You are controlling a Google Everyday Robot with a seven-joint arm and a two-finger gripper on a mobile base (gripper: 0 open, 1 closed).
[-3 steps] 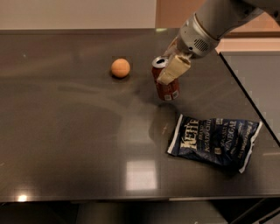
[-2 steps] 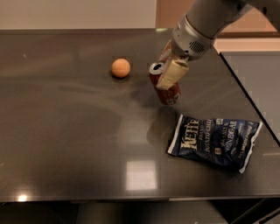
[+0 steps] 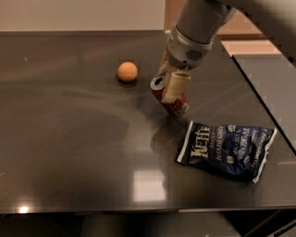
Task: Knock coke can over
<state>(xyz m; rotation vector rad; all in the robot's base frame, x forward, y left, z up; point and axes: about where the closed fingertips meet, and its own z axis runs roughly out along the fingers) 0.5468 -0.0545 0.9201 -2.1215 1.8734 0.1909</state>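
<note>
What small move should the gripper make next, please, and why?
Probably a short push left, toward the orange ball: the gripper holds the coke can, which is tilted with its top leaning left but not yet flat on the table.

It looks like an office or test room: a wide dark glossy desk [image 3: 69,152], a plain pale wall [image 3: 69,14] behind it. The pincer [image 3: 167,85] hangs over the desk's far part.
</note>
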